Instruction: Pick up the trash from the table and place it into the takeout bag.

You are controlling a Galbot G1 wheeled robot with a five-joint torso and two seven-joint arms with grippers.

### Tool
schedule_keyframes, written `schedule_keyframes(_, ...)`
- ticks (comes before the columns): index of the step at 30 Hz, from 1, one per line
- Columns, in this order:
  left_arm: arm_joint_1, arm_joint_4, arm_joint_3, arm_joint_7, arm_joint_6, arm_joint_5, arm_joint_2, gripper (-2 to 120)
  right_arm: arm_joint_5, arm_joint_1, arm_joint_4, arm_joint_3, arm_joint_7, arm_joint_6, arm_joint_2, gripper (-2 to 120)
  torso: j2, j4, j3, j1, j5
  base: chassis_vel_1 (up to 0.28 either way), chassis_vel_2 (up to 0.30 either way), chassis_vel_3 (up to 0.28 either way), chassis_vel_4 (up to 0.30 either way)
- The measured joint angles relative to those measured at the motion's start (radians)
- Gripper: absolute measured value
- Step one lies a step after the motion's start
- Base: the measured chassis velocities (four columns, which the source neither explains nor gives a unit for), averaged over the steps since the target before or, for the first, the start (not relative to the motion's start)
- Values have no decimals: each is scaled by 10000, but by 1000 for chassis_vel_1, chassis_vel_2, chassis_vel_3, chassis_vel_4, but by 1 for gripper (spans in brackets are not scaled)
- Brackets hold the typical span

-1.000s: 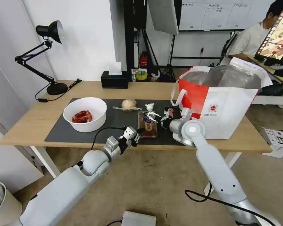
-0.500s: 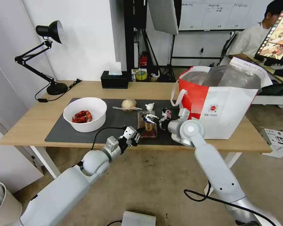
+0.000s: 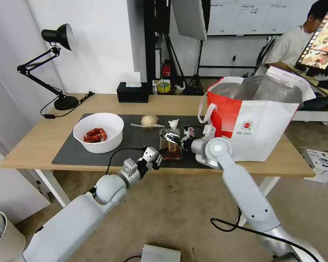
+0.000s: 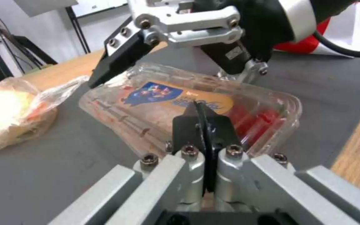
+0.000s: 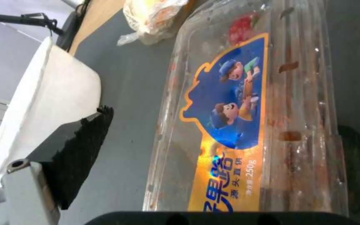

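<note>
**Reaching for the tomato tray, nothing bagged yet**

Sitting on the dark mat (image 3: 135, 140) near the front edge of the counter (image 3: 32, 145), the tray (image 3: 171, 145) is a clear clamshell with a blue and orange label and red tomatoes at one end. The right hand (image 3: 170, 137) is right over it, coming in from the bag side, fingers spread wide. In the left wrist view one black finger (image 4: 117, 62) hangs over the far edge of the lid, and I can't tell if it's touching yet. The right wrist view looks straight down the label, with a black pad (image 5: 80, 150) well off to one side of the tray, so the jaws aren't closed on anything.

The left hand (image 3: 157, 157) is parked over the counter's front edge, next to the tray's near end, fingers pressed together and empty.

Further out: the wrapped ball (image 3: 148, 121) and the crumpled paper (image 3: 174, 123) are just behind the tray, the bowl (image 3: 98, 131) with red scraps is over to the left, and the bag (image 3: 258, 120) stands open on the right, close by.

So I'd call this the grab on the first item, early in the job. Next it needs to drop a bit, straddle the tray's narrow width and close gently, since thin clamshell plastic will probably flex or pop open if squeezed hard.
</note>
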Motion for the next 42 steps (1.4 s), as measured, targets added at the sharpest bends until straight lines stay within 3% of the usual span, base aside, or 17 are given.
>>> schedule_keyframes(4, 11, -9, -12, 0, -36, 0, 1, 0, 29, 101, -97, -92, 40, -38, 15, 99, 0, -1, 0, 0, 0, 0, 0, 0, 0)
schedule_keyframes(8, 22, -24, -27, -1, -72, -1, 6, 0, 61, 149, -147, -126, 122, -41, 24, 87, 1, -1, 0, 0, 0, 0, 0, 0, 0)
schedule_keyframes(12, 96, -81, -110, -1, -125, -10, 46, 0, 118, 148, -159, -135, 232, -45, 13, 67, 0, 2, 0, 0, 2, 0, 0, 0, 0)
schedule_keyframes(17, 128, -101, -141, -2, -150, -19, 67, 0, 119, 129, -171, -103, 262, -47, 2, 53, 0, 2, 0, 0, 1, 0, 0, 0, 0)
schedule_keyframes(29, 249, -237, -267, 9, -181, -50, 177, 0, 115, 78, -197, 4, 266, -41, -55, 5, 0, 1, 0, 0, 1, 0, 0, 0, 0)
schedule_keyframes(40, 712, -548, -703, 47, -208, -122, 458, 0, 120, 6, -247, 19, 225, -12, -38, 0, 1, 0, -1, -1, 0, 0, 0, 0, 0)
schedule_keyframes(42, 1054, -773, -1112, 72, -235, -190, 674, 0, 118, -10, -234, 45, 147, -2, -37, 0, 0, 0, -1, 0, 0, 0, 0, 0, 0)
